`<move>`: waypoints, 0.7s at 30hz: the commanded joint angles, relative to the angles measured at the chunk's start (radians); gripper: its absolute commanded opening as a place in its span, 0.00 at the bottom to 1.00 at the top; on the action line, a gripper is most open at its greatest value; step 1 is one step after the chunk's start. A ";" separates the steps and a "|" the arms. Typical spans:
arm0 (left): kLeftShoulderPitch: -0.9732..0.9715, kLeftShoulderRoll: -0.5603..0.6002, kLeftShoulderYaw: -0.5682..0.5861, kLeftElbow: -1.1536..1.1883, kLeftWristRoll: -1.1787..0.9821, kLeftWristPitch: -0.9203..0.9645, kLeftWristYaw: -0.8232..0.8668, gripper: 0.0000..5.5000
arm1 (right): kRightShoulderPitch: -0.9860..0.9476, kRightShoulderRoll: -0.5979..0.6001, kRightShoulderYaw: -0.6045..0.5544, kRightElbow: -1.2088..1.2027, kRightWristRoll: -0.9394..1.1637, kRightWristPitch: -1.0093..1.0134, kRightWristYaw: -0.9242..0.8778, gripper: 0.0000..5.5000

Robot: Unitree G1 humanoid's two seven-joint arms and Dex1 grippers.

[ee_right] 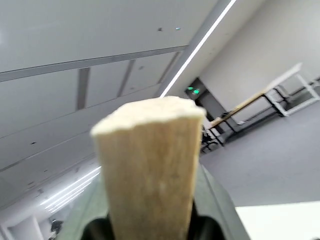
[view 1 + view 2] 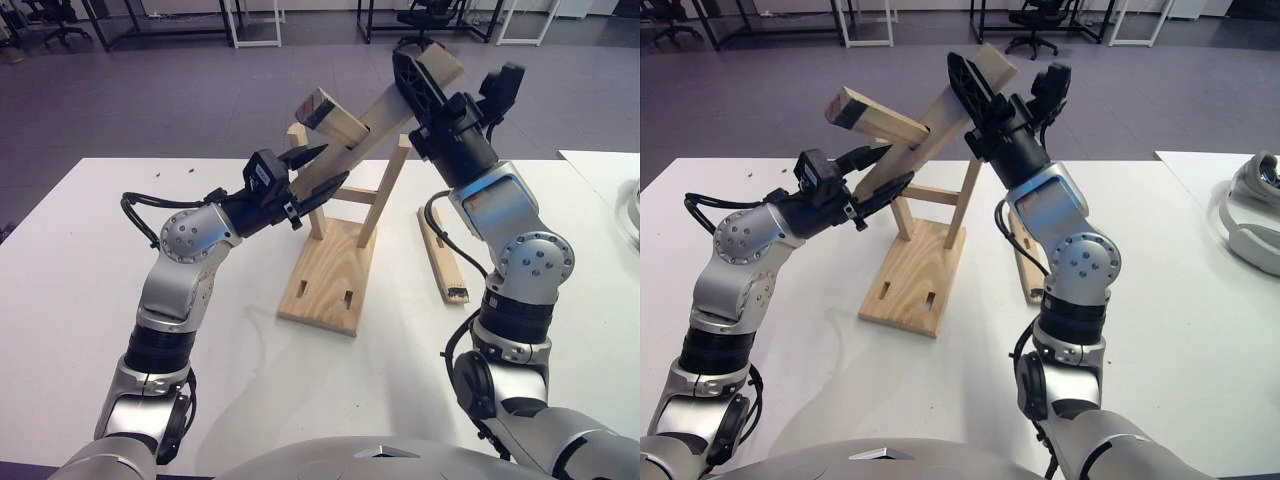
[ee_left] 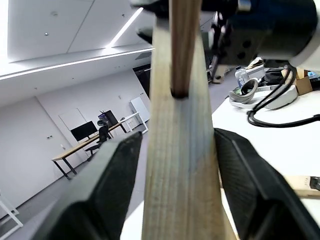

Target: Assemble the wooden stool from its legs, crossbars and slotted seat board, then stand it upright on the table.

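Our left gripper [image 2: 330,166] is opening around, and our right gripper [image 2: 430,76] squeezes tight on, the light wooden leg frame [image 2: 375,120], held slanted over the flat slotted wooden seat board [image 2: 325,278] and its two standing legs [image 2: 385,195], with a loose wooden bar [image 2: 440,255] lying beside on the white table [image 2: 100,230].

My tool [image 1: 152,224] is clamped on a pale wooden leg [image 1: 150,165]. Its dark fingers [image 1: 96,227] press in on either side, and the leg's rough cut end points toward the ceiling [image 1: 75,30]. Past the leg a long light strip [image 1: 200,45] runs overhead, a green sign [image 1: 192,90] glows above a dark doorway, and a long desk [image 1: 245,106] stands on the grey floor [image 1: 270,170].
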 commanded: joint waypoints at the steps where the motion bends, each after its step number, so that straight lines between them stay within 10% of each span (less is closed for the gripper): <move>1: 0.156 0.037 0.079 0.093 0.036 -0.007 0.045 0.61 | 0.324 0.027 0.007 -0.186 -0.080 -0.045 -0.054 0.19; 11: 0.263 0.100 -0.115 0.427 0.455 -0.030 0.182 0.76 | 0.675 0.026 -0.005 -0.237 -0.103 -0.053 -0.134 0.19; 21: 0.321 0.069 -0.193 0.117 0.357 0.310 0.036 0.76 | 0.643 -0.096 -0.033 -0.247 -0.193 -0.018 -0.268 0.19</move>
